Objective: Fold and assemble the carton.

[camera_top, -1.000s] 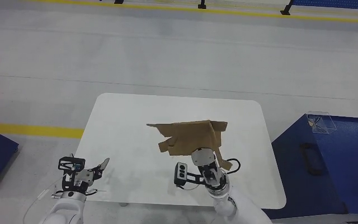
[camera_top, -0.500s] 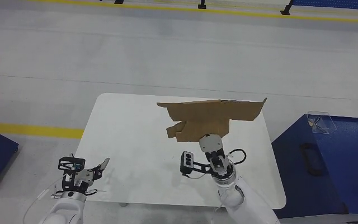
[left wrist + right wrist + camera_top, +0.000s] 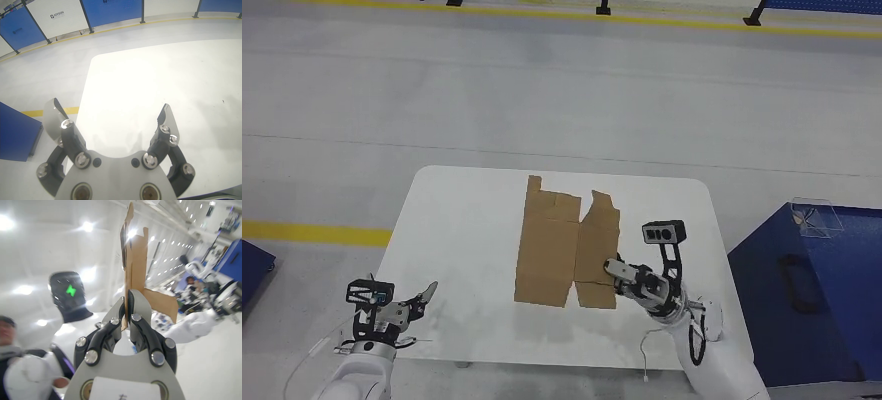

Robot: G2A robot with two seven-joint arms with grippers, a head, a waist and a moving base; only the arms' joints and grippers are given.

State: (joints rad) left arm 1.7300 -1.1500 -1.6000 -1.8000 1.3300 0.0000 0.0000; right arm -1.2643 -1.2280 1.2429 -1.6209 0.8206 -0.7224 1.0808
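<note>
right claw (image 3: 127,298) clamps the carton (image 3: 552,250) by its edge (left claw (image 3: 110,103) gapes)

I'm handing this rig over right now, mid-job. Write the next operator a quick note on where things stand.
Right gripper: shut on the carton at its right edge.
Left gripper: open, empty, at the near left corner of the table.
Carton: a flat blank over the middle of the table; whether it rests on it, I cannot tell.
Done: carton gripped.
Left: all the folding and assembly; no panel stands up yet.
</note>
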